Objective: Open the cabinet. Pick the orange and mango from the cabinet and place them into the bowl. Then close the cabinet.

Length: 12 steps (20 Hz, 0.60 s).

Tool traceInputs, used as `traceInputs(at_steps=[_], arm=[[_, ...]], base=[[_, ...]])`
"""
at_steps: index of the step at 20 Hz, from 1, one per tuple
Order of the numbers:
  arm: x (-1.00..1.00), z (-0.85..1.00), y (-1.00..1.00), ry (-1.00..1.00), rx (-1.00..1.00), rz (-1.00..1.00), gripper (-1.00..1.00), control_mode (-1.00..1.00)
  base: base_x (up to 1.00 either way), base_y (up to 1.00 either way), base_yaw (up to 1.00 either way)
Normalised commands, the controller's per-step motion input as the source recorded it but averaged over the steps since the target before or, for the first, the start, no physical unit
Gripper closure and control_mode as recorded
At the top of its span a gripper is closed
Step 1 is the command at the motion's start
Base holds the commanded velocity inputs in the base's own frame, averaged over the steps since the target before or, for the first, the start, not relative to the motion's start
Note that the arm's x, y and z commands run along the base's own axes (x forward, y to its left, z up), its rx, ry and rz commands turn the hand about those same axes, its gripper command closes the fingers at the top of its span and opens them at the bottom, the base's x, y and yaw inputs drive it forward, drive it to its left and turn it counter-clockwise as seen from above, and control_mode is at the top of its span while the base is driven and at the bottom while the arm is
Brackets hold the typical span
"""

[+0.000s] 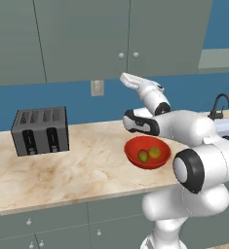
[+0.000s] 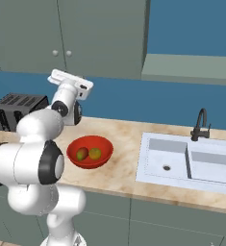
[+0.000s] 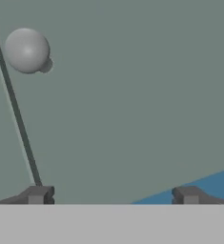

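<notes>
Both doors of the grey-green cabinet (image 1: pixel 86 39) (image 2: pixel 100 33) are shut. In the hand view the right door (image 3: pixel 132 95) is close in front, with its round knob (image 3: pixel 26 50) up to the left beside the door seam. My gripper (image 3: pixel 113 195) (image 1: pixel 128 78) (image 2: pixel 66 77) is raised just below the doors and faces them, open with nothing between its fingertips. On the counter under the arm, the red bowl (image 1: pixel 147 164) (image 2: pixel 88 163) holds the orange (image 1: pixel 155 152) (image 2: pixel 94 153) and the mango (image 1: pixel 143 155) (image 2: pixel 82 153), side by side.
A dark toaster (image 1: pixel 40 130) (image 2: pixel 16 110) stands on the marble counter left of the bowl. To the right are a white sink (image 2: pixel 191 161) and a black faucet (image 2: pixel 201 124) (image 1: pixel 220 104). A wall outlet (image 1: pixel 97 87) sits under the cabinet.
</notes>
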Motion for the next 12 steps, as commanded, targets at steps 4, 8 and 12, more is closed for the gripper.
traceInputs(at_steps=[4,8,12], arm=[[0.91,0.1,0.41,0.0,-0.07,-0.08,-1.0,-1.0],[0.22,0.56,0.5,-0.04,-0.05,-0.01,-1.0,-1.0],[1.0,0.11,0.72,0.08,-0.12,-0.22,-1.0,-1.0]], base=[[0.0,0.0,0.0],[0.0,0.0,0.0],[0.0,0.0,0.0]])
